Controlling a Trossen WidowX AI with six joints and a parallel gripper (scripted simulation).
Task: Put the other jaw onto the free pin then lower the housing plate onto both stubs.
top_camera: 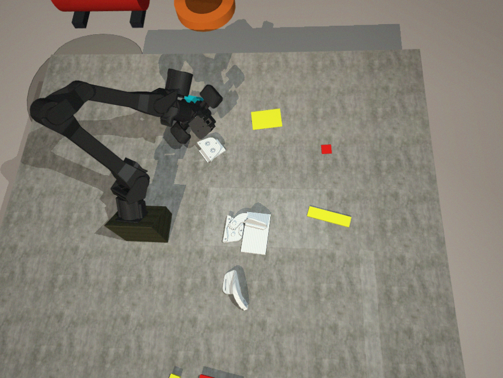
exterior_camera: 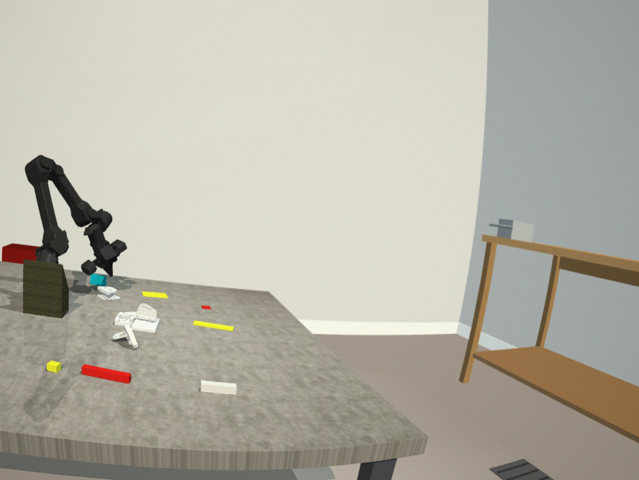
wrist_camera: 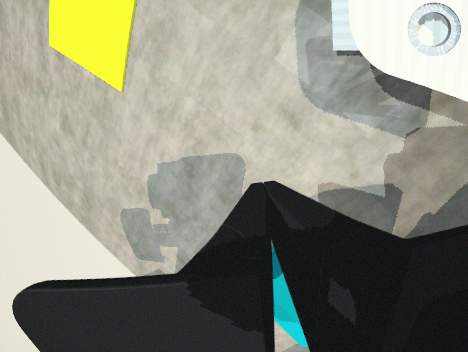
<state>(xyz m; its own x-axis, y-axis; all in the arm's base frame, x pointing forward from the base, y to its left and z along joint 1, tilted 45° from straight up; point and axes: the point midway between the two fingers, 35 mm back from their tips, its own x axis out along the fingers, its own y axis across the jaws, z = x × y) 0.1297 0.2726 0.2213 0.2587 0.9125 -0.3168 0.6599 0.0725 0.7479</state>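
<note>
Above the desk [top_camera: 292, 171] [exterior_camera: 206, 361] [wrist_camera: 225, 100], beneath a bent arm [top_camera: 117, 97] [exterior_camera: 66, 191], hangs one tool [top_camera: 208, 121] [exterior_camera: 110, 273] [wrist_camera: 263, 193], tips pressed together, with one housing plate [top_camera: 211, 149] [exterior_camera: 107, 290] [wrist_camera: 390, 30] close by and one loose jaw [top_camera: 235, 288] [exterior_camera: 125, 336] farther off.

end effector [top_camera: 208, 121] [exterior_camera: 110, 273] [wrist_camera: 263, 193] black; housing plate [top_camera: 210, 148] [exterior_camera: 107, 290] [wrist_camera: 390, 30] white, seemingly faintly striped; block [top_camera: 193, 98] [exterior_camera: 98, 279] [wrist_camera: 286, 305] teal.

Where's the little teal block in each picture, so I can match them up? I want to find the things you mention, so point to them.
Top: upper left, the teal block [top_camera: 192, 98] [exterior_camera: 98, 280] [wrist_camera: 285, 305] is partly covered.
Exterior: far left, slightly below halfway up.
Wrist: near the bottom, right of the middle, just a narrow piece.
Shared landmark: the white plate with round rings [top_camera: 218, 145] [exterior_camera: 107, 290] [wrist_camera: 387, 35].
</note>
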